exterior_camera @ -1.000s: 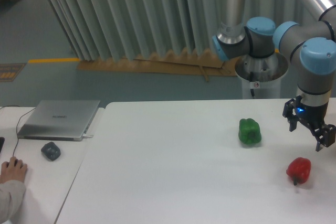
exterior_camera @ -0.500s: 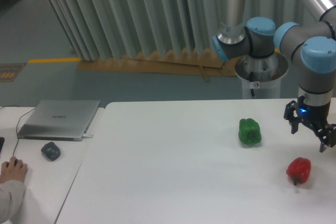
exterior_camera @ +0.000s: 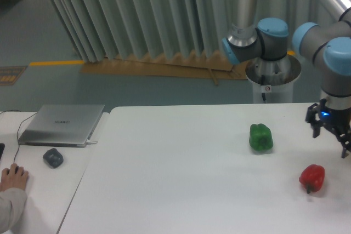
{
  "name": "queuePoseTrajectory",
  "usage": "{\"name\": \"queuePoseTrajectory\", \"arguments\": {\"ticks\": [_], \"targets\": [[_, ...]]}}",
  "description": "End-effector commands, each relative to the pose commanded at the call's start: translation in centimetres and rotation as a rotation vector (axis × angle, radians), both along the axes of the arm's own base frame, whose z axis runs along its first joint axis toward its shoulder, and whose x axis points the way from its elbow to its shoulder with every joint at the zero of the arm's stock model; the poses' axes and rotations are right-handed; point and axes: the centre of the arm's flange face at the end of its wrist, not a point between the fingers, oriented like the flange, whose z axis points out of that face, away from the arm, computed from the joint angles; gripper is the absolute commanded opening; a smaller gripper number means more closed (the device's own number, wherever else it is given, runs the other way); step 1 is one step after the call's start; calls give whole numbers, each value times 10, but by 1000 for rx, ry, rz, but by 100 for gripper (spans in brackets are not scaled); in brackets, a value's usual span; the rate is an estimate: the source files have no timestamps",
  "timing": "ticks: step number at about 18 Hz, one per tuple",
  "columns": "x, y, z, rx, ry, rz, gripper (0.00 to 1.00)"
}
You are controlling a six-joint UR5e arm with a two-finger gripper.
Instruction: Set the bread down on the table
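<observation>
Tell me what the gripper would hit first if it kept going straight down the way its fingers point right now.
Most likely bare table. The gripper points down at the right edge of the picture, above and right of the red pepper, seemingly clear of it, though depth is hard to judge.

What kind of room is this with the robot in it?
Probably a robotics lab or workshop. A robot arm hangs over a white table holding a green pepper and red pepper, and a laptop sits on a desk alongside.
</observation>
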Motion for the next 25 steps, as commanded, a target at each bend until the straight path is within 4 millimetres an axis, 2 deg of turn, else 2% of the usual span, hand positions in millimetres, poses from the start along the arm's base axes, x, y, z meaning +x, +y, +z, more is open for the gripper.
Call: {"name": "queuePoseTrajectory", "arguments": {"ticks": [1, 2, 5, 7, 10, 13, 16, 17, 19, 21, 23, 25], "targets": [[-16, -18, -5, -48, 18, -9, 100], [-31, -37, -3, -90, 40, -12, 100], [-75, -79, 15, -56, 126, 93, 100], [-101, -77, 18, -10, 186, 128, 100], [-119, -64, 30, 17, 235, 154, 100], [-137, -63, 25, 35, 281, 162, 100], [-148, -67, -2, 18, 268, 171, 100], [-149, -67, -3, 15, 268, 179, 100], [-143, -66, -21, -16, 241, 183, 100], [-142, -69, -29, -60, 233, 187, 100], [-146, -68, -52, -83, 188, 191, 100], [-144, -68, -61, -89, 175, 198, 100]]}}
